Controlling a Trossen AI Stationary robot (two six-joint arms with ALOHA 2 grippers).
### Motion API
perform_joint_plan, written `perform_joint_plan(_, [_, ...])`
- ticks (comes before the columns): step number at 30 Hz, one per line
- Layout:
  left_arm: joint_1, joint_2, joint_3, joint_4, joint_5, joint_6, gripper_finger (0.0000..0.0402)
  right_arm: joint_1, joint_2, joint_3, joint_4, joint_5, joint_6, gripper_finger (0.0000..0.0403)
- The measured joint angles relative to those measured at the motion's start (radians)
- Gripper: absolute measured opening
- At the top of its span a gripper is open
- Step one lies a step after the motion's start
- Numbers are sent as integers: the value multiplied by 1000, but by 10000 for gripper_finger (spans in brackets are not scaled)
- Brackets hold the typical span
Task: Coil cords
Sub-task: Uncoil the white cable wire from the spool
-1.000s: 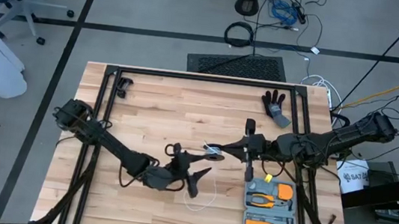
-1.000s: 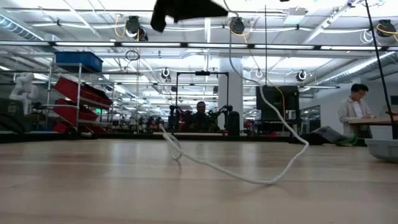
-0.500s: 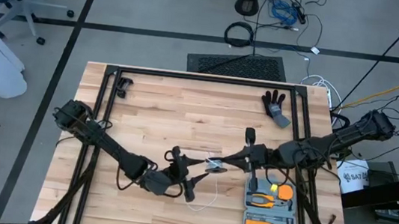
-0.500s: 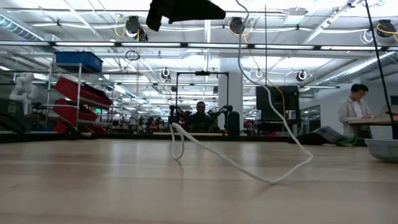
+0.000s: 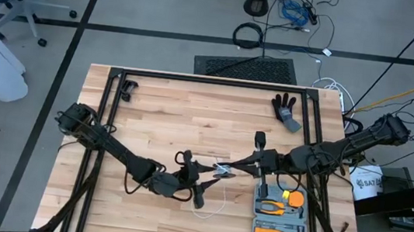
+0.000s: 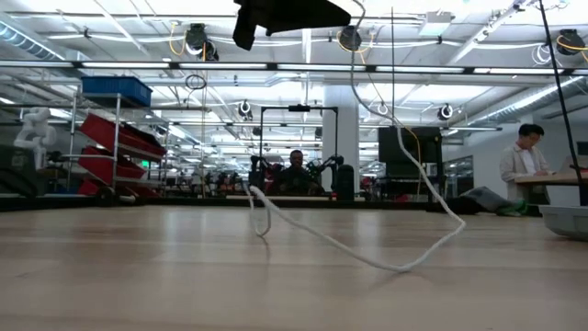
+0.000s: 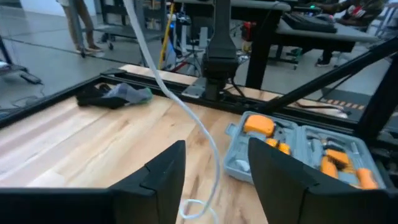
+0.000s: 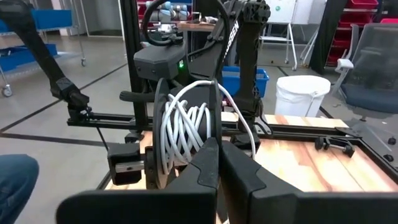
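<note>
The small black reel (image 5: 220, 169) hangs above the table's middle, with white cord wound on it (image 8: 186, 134). My right gripper (image 8: 217, 158) is shut on it, reaching in from the table's right (image 5: 227, 168). The cord's free stretch (image 7: 186, 106) drops slack from the reel. Its lower loop (image 5: 213, 209) lies on the wood (image 6: 404, 267). My left gripper (image 5: 198, 191) hovers open just left of the reel, near the hanging cord. In the left wrist view (image 7: 216, 144) the cord shows in the gap between its fingers, ahead of them. My right gripper pinches the reel's black disc at its rim (image 8: 214, 127) between its two shut fingers. The fingers come in level from the table's right. The reel stands on edge, lifted clear of the table, and the unwound cord hangs slack below it.
An open grey tool case (image 5: 281, 218) with orange tools lies near the right front corner. A black glove (image 5: 286, 109) lies at the far right and a small black clip (image 5: 126, 87) at the far left. Black frame rails (image 5: 211, 81) border the tabletop.
My left gripper has rolled a little about its own axis while staying beside the reel. The hanging stretch of cord has swayed slightly, and its loop has stayed on the table.
</note>
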State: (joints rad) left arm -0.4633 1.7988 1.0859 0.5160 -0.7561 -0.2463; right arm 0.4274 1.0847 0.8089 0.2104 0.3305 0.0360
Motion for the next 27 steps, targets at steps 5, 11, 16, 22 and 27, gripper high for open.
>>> perform_joint_plan(5, [15,0,0,8,25,-38,154,0,0,0,2,0,4,0])
perform_joint_plan(11, [17,0,0,29,27,-38,148,3,0,0,2,0,42,0])
perform_joint_plan(16, [8,0,0,26,27,-63,147,25,0,0,1,0,64,0])
perform_joint_plan(22, [-19,-1,0,26,30,-63,147,81,0,0,-26,2,111,0])
perform_joint_plan(27, [-22,0,0,25,109,-85,147,123,8,0,-27,11,120,0])
